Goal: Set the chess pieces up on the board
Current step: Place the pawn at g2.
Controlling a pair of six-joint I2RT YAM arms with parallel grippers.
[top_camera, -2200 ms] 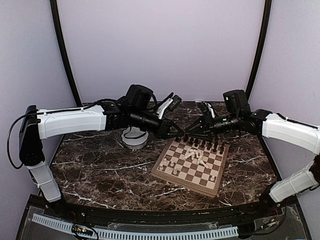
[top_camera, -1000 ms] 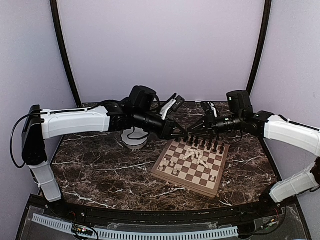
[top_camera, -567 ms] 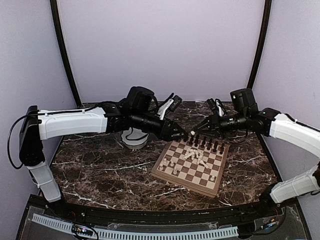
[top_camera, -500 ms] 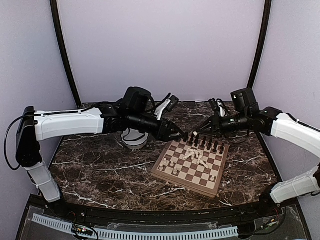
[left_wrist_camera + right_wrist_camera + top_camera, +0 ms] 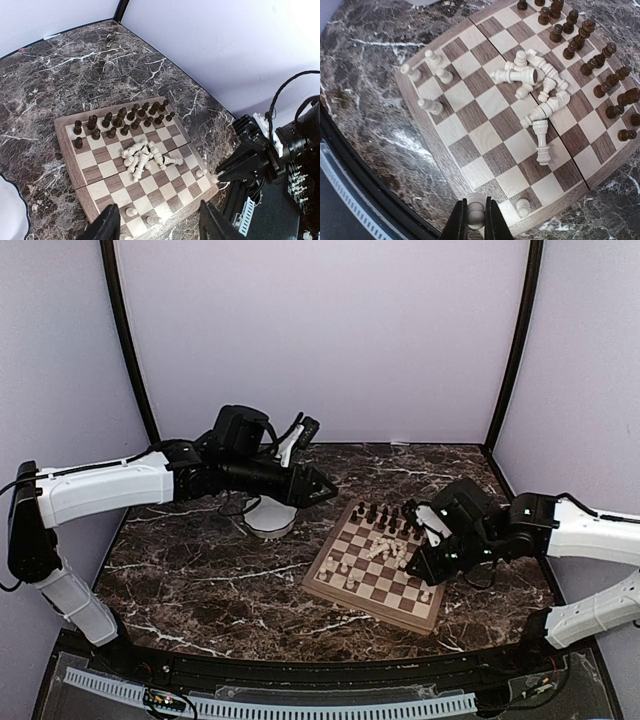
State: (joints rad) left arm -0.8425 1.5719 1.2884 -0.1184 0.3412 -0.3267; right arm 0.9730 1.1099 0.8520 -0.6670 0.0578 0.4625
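From the overhead camera I see the board (image 5: 380,592) lying right of centre on the tabletop (image 5: 200,570), turned at an angle. The dark pieces (image 5: 400,520) stand in two rows along its far edge, and a heap of pale pieces (image 5: 388,552) lies toppled in the middle. My left pincer (image 5: 325,490) hangs well above the tabletop, over a white bowl (image 5: 268,522) and off the board's far-left side. My right pincer (image 5: 413,577) sits low at the board's near-right rim.

The left wrist camera looks down on the whole board from high up. Its fingers (image 5: 107,226) are spread wide with nothing between them. The bowl's scalloped edge shows at the lower left, and the right pincer's tip reaches the board's corner at the right.

On the right wrist camera the fingers are pressed together on a pale piece (image 5: 476,210), pinched upright by its upper part right over the board's rim. A lone pawn (image 5: 522,206) stands just beside it on an edge square. Four more pale men (image 5: 427,75) stand near the opposite corner of that side. Between them lies the toppled heap, with one long piece fallen apart from it toward the pincer.
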